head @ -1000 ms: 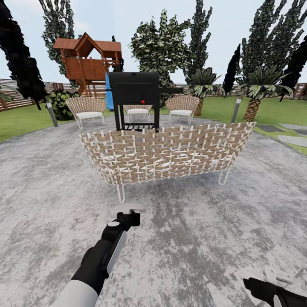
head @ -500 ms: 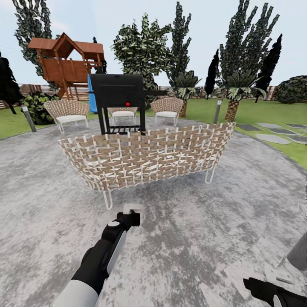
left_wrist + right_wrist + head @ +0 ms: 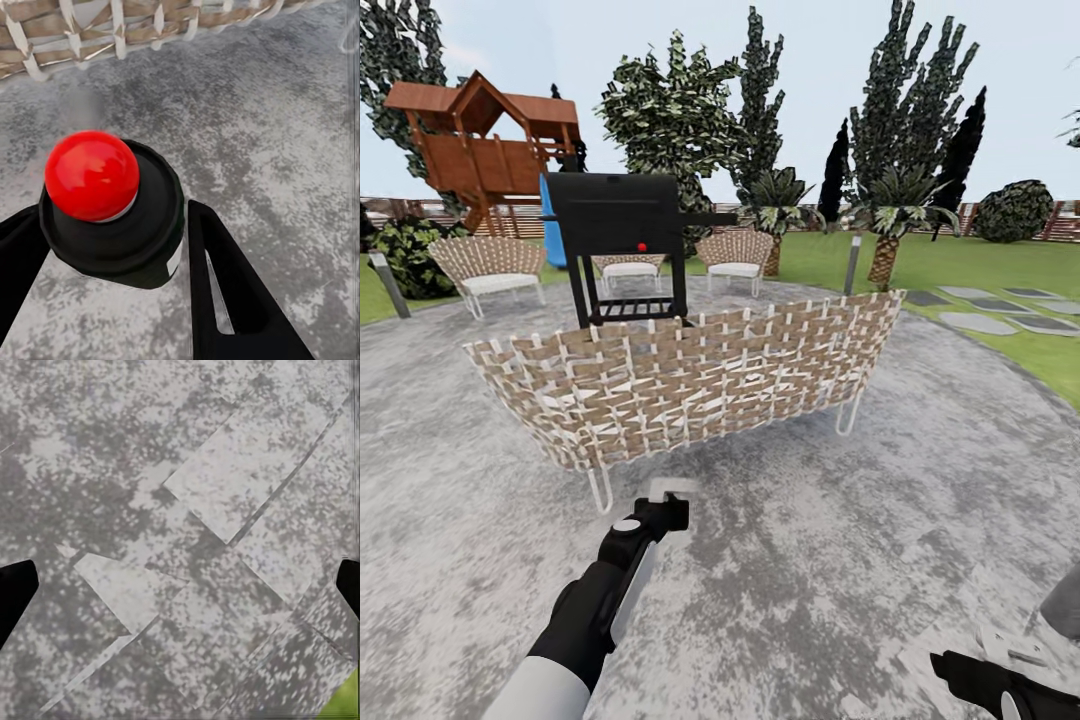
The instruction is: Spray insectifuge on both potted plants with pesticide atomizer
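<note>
My left gripper (image 3: 112, 251) is shut on the pesticide atomizer (image 3: 142, 225), a dark bottle with a red dot on top, its black fingers (image 3: 225, 285) on either side. In the head view the left gripper (image 3: 660, 515) hovers low over the grey paved patio (image 3: 840, 520) of the garden, and a white part of it pokes out at the tip. At the bottom right corner, my right gripper (image 3: 1000, 680) is held low; in its wrist view the right gripper (image 3: 180, 585) stands open over bare paving. The potted plants are out of view.
A long wicker sofa (image 3: 690, 375) stands across the patio just ahead. Behind it are a black grill (image 3: 622, 230), wicker chairs (image 3: 490, 265), grey lamp posts (image 3: 851, 262), palm trees (image 3: 890, 220) and a wooden play house (image 3: 480, 150). Lawn and stepping stones (image 3: 980, 322) lie at right.
The whole head view has swung to the right, so sofa, grill and play house sit further left in the picture. Both arms hold the same pose.
</note>
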